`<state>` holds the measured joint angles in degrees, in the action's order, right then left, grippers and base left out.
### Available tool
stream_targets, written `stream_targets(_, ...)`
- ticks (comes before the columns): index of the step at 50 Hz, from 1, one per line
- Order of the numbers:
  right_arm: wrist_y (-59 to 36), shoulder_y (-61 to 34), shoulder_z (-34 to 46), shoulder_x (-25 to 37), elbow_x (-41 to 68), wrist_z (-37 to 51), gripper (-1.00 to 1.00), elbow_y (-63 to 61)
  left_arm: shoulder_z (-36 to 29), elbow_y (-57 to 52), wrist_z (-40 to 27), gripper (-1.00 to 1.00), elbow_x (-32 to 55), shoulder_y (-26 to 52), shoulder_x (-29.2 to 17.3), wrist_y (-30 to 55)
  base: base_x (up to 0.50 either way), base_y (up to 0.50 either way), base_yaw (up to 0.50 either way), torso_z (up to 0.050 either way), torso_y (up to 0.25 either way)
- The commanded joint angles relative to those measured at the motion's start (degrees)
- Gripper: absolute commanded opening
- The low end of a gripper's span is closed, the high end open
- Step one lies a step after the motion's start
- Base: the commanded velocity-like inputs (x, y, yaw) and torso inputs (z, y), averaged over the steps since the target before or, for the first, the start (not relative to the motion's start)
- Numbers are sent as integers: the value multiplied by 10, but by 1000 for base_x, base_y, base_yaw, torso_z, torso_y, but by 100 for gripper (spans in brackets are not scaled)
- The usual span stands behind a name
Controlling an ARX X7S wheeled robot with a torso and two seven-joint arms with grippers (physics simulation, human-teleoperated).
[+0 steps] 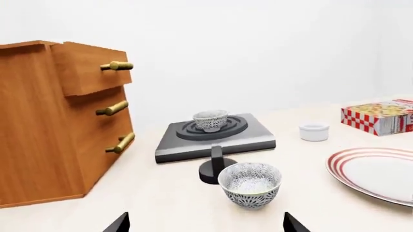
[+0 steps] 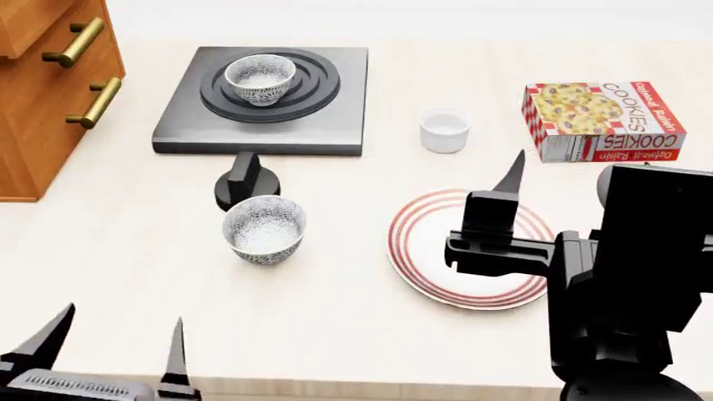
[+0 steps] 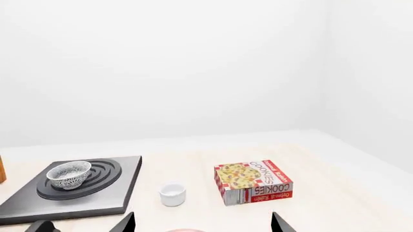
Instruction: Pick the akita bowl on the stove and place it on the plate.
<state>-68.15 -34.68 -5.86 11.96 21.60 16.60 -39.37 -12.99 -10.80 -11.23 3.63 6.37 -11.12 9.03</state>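
The small round bowl with the fine black-and-white pattern [image 2: 260,78] sits upright in the middle of the black burner rings on the flat dark grey stove [image 2: 179,125]. Nothing is touching it. The stove lies on the pale cream table [image 2: 356,334], near the far side.

A round black knob [image 2: 244,181] stands on the table just in front of the stove. Just in front of the knob sits a second patterned bowl [image 2: 265,229] that looks the same as the first one. It is on the table, not on the stove.

To the right of that second bowl lies the wide white plate with thin red rings [image 2: 418,263]. The plate has nothing on it. Part of it is hidden in the head view behind the black right arm.

The right claw [image 2: 507,188] hangs over the plate. Its two black tips are spread wide apart in the right wrist view and it holds nothing. The left claw [image 2: 112,347] is low at the near edge of the table, well apart from both bowls. Its fingers are spread apart too, and it holds nothing.

A small plain white cup [image 2: 445,131] stands to the right of the stove. A red and white cookie box [image 2: 602,119] lies further right. A brown wooden drawer chest with gold handles [image 2: 50,92] stands to the left of the stove.
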Motion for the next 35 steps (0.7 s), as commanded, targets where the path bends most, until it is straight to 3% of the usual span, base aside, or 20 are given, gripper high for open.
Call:
stream_targets(1, 0, 2, -13, -8, -6, -11, 100, -2, 10, -125, 14, 100, -7, 90, 5, 171, 0, 0, 0, 0, 0)
stream_targets(8, 2, 4, -12, -6, -5, -9, 100, -1, 14, -122, 28, 100, 21, 186, 16, 293, 0, 0, 0, 0, 0)
stream_targets(16, 3, 6, -12, -5, -2, -6, 100, -4, 17, -30, 34, 100, 42, 301, 44, 380, 0, 0, 0, 0, 0)
stream_targets(24, 0, 5, -12, -5, 1, -3, 100, -6, 25, 47, 17, 100, 50, 381, 67, 414, 0, 0, 0, 0, 0)
stream_targets(35, 4, 4, -12, -5, 6, -3, 100, -6, 19, 65, 7, 100, 54, 399, 63, 422, 0, 0, 0, 0, 0)
